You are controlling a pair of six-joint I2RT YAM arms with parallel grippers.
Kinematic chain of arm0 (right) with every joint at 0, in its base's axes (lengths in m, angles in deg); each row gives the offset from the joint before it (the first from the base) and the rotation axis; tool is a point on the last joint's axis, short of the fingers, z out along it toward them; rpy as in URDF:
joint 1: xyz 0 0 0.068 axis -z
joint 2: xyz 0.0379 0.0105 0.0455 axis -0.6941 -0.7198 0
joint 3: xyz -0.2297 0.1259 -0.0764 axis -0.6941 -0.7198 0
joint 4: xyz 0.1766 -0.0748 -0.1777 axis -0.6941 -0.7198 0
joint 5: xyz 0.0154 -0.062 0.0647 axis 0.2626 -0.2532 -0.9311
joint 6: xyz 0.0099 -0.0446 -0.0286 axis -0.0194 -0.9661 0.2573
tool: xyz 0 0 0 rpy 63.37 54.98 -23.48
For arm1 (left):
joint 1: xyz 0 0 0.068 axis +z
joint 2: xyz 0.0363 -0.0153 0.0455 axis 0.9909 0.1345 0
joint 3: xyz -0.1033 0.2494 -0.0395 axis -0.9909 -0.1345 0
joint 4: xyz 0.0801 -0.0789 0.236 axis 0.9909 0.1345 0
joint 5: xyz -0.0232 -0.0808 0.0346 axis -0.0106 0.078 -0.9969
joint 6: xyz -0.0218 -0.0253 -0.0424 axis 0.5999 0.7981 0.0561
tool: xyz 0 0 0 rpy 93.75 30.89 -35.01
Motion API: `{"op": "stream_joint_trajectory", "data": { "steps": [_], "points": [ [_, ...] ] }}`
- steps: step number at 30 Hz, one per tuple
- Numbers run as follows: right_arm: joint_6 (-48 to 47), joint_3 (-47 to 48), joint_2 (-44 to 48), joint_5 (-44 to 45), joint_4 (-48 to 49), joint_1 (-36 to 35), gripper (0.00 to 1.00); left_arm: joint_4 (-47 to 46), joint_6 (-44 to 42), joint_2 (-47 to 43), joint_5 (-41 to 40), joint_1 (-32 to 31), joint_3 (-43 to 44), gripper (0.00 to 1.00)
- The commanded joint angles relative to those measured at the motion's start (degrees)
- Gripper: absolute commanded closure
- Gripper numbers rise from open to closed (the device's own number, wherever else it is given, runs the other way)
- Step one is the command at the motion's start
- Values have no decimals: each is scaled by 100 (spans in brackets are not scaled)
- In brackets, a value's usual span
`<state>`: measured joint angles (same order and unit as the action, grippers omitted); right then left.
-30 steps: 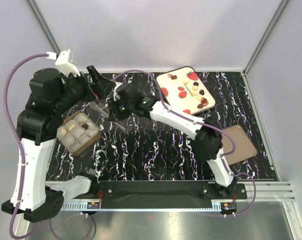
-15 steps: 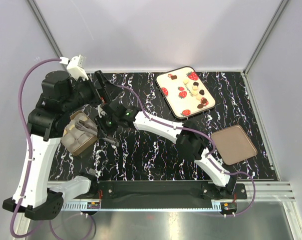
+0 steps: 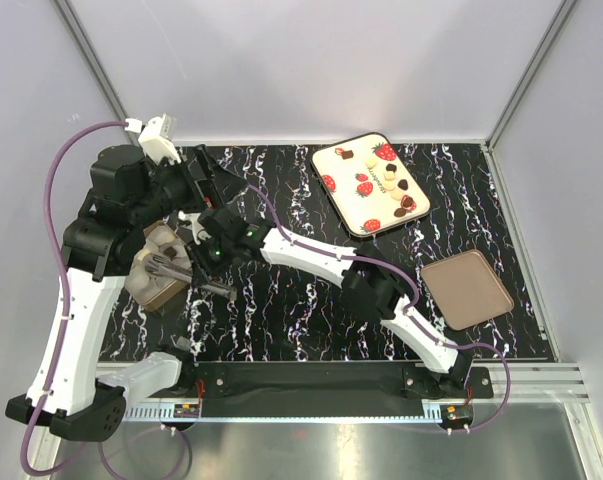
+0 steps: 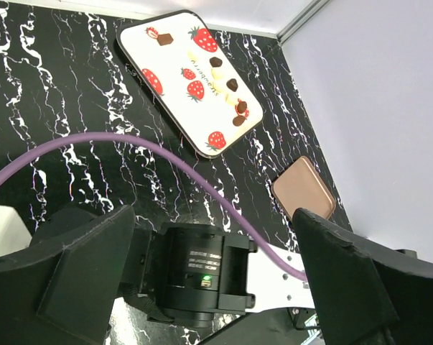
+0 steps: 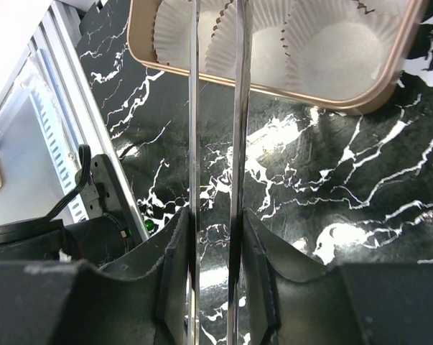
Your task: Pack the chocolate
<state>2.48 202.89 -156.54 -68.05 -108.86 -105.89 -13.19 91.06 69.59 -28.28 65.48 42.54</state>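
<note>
Our right gripper (image 5: 215,241) was clamped on the tweezers (image 5: 239,108). Their blades reached over the rim of the box (image 5: 273,91), above its paper cups (image 5: 331,43). The tips ran out of view, so we could not tell whether they carried a piece. The left gripper (image 4: 212,215) hung near the box, its jaws spread wide and empty. Some chocolate (image 4: 232,85) lay on the strawberry tray (image 4: 166,68), and some was already in the box. We judged that the blades could snag a cup or nudge the box, and that the arms, crowded over the box, could collide.
</note>
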Motion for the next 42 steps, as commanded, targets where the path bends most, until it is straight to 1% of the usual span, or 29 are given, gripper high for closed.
{"op": "stream_joint_trajectory", "data": {
  "steps": [1, 3, 7, 14, 21, 24, 27, 32, 38, 42],
  "points": [
    [-74, 439, -152, -154, 318, -65, 67, -306, 16, -114, 146, 27, 29, 1],
    [-83, 501, -248, -75, 274, -65, 66, -306, 8, -123, 155, 19, 29, 1],
    [-145, 484, -257, 127, 256, -65, 60, -297, -1, -105, 164, 27, 46, 1],
    [-294, 405, -117, 382, 352, -65, 53, -367, 34, -44, 207, 27, 55, 1],
    [-443, 396, -20, 505, 432, -73, 49, -358, 8, 9, 172, 27, 46, 1],
    [-487, 344, 67, 593, 510, -65, 51, -350, -1, 18, 181, 27, 73, 1],
    [-540, 63, 348, 725, 782, -65, 51, -262, -115, 18, 137, 27, 213, 1],
    [-681, -245, 875, 1067, 906, -65, 53, 54, -265, 62, -135, 27, 722, 1],
    [-769, -1325, 1709, 1384, 1494, -3, 55, 134, -291, 36, -363, 27, 899, 1],
    [-830, -1914, 2176, 1831, 1452, 93, 57, 160, -300, 53, -478, 27, 846, 1]
  ]
}}
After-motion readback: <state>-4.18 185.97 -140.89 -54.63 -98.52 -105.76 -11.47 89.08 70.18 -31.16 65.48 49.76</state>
